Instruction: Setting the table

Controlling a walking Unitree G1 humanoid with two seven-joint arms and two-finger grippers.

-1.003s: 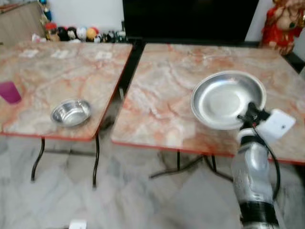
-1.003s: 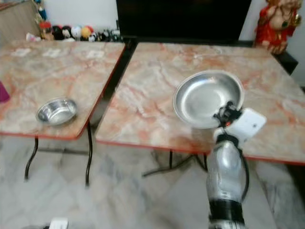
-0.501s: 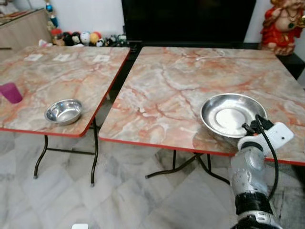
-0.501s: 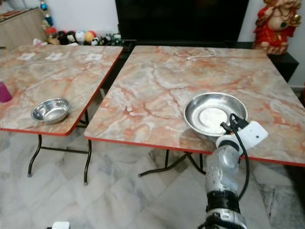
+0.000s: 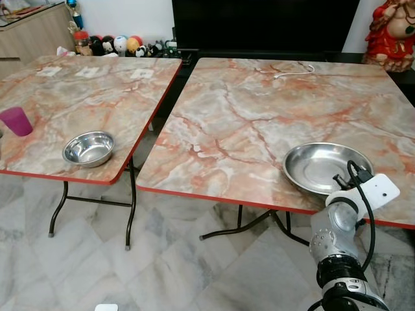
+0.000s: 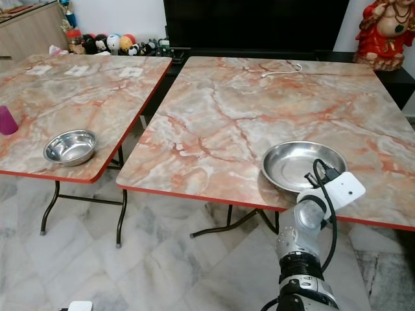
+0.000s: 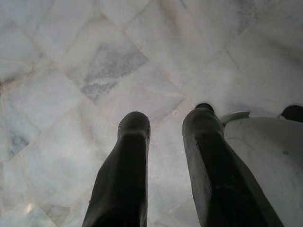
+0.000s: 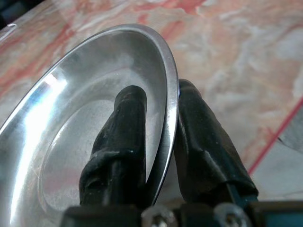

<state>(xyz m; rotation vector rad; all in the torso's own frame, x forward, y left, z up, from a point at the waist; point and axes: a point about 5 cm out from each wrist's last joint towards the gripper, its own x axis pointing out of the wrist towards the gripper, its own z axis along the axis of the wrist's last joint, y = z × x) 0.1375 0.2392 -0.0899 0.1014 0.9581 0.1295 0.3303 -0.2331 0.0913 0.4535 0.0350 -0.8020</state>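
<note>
Steel plate [image 5: 327, 167] at the near right of the right-hand table [image 5: 259, 116], clenched at its rim by the right gripper [image 8: 158, 127].

In the right wrist view 1 black finger lies inside the plate and 1 outside, the rim pinched between them; on the plate's face the grip sits at about 5 o'clock. The left gripper [image 7: 165, 142] hangs over the pale marble floor [image 7: 94, 71], its 2 fingers parted and holding nothing. On the left-hand table [image 5: 71, 97], well apart from the plate, a small steel bowl [image 5: 88, 148] stands near the front edge, with a purple cup [image 5: 15, 121] at roughly its 10 o'clock.
</note>
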